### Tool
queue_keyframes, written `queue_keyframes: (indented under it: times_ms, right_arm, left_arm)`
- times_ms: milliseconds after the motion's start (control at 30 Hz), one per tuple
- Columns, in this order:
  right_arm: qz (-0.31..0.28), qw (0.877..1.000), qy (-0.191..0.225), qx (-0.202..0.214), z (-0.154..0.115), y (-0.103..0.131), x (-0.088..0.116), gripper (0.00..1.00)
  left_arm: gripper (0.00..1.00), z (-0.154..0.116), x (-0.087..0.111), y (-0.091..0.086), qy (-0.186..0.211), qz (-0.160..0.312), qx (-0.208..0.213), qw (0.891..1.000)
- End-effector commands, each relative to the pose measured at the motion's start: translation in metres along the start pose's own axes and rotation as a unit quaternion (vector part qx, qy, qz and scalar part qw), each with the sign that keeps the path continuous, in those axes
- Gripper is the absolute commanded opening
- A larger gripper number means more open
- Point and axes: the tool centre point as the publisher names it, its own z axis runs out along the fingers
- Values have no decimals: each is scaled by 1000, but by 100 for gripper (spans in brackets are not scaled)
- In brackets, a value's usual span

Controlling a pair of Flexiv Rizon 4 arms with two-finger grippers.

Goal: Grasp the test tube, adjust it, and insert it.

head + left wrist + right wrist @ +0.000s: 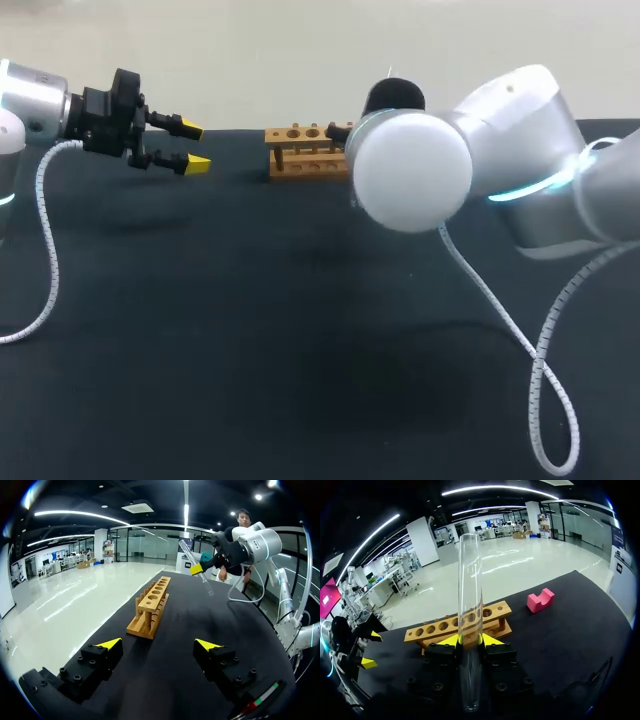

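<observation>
Test tube (470, 580) is sitting clamped between the right gripper's (470, 640) fingers, jutting out past their tips, near the wooden rack (500, 611); the left gripper (158, 644) is hanging wide open, holding nothing.

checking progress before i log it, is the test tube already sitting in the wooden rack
No, the test tube is held between the right gripper's yellow tips, with the wooden rack ahead of it.
</observation>
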Motion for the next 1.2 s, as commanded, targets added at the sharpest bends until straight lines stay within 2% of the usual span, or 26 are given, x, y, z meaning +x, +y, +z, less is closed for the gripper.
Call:
queue_keyframes:
  times_ms: [33, 600, 1200]
  right_arm:
    - [6, 1000, -22, -7, -14, -6, -2, 0]
    - [-10, 999, -26, -29, -27, -9, -8, 0]
    - [-11, 999, -30, -20, -28, -9, -9, 0]
  left_arm:
    - [100, 0, 1, -2, -2, 2, -3, 1000]
    - [100, 0, 1, -2, -2, 2, -3, 1000]
    - [100, 0, 1, -2, -2, 2, -3, 1000]
